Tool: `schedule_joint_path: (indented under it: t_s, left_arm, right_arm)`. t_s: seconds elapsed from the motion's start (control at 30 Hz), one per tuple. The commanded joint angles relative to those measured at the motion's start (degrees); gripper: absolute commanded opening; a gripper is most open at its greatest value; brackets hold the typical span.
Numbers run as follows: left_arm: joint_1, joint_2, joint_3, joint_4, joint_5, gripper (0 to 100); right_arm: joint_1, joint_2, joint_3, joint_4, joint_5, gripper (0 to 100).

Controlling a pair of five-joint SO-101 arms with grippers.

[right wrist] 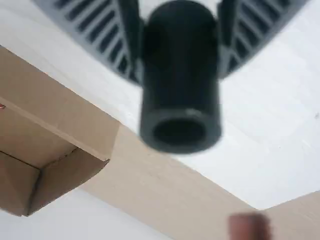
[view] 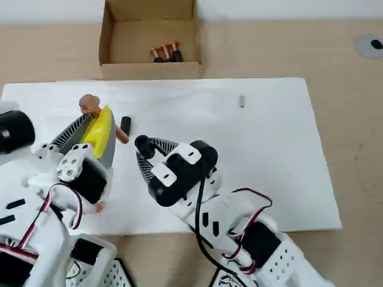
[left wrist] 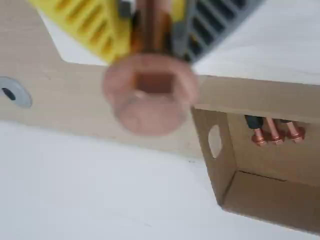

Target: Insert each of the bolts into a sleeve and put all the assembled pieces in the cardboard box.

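Copper bolt (view: 90, 104) (left wrist: 150, 92) sits pinched by its shank in my left gripper (view: 94, 115) (left wrist: 152, 25), yellow finger on one side and grey on the other, its wide head sticking out toward the cardboard box (view: 149, 70) (left wrist: 215, 165) and just short of the box's front wall, near its left corner. My right gripper (view: 145, 149) (right wrist: 180, 30) is clamped around a black sleeve (view: 143, 145) (right wrist: 180, 80), the open bore pointing out past the fingertips; it is farther back from the box than the bolt, roughly in line with the box's middle. Between the two, closer to the box than my right gripper, a second black sleeve (view: 125, 124) lies loose with a copper-coloured bit just beside it (I can't tell what it is). Inside the box, three assembled pieces (view: 166, 54) (left wrist: 272, 131) lie side by side against its front wall. Both my grippers are over the white sheet (view: 239, 167), which reaches up to the box.
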Motion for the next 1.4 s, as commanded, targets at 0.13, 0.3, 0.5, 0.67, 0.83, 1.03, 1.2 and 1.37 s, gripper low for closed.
schedule_joint_path:
  t_s: [0.13,0.3,0.5,0.67,0.83,1.03,1.2,1.37]
  left_arm:
    - [0.6,-0.4,3.7,-1.8,-0.3,1]
    - [0.6,-0.1,4.1,-1.8,-0.2,1]
    - [0.6,-0.1,6.3,-6.3,-0.1,1]
    - [5.9,0.0,8.6,-9.4,-0.4,1]
    - [8.4,0.0,9.8,-9.5,-0.4,1]
    - [8.4,-0.1,9.7,-9.1,-1.9,0]
    - [8.4,-0.1,9.9,-9.1,-3.1,0]
    - [8.6,0.0,11.3,-8.2,-3.2,0]
  right_arm:
    - [-0.9,-1.5,-0.3,-1.6,0.4,0.9]
    - [-0.9,-1.5,-0.2,-1.6,0.4,0.9]
    - [-0.9,-1.5,-0.1,-1.6,0.4,0.9]
    - [-0.9,-1.5,-0.1,-1.6,0.4,0.9]
    - [-0.9,-1.5,-0.1,-1.6,0.4,0.9]
    - [-0.9,-1.5,-0.1,-1.6,0.4,0.9]
    - [-0.9,-1.5,-0.1,-1.6,0.4,0.9]
    - [-0.9,-1.5,-0.1,-1.6,0.4,0.9]
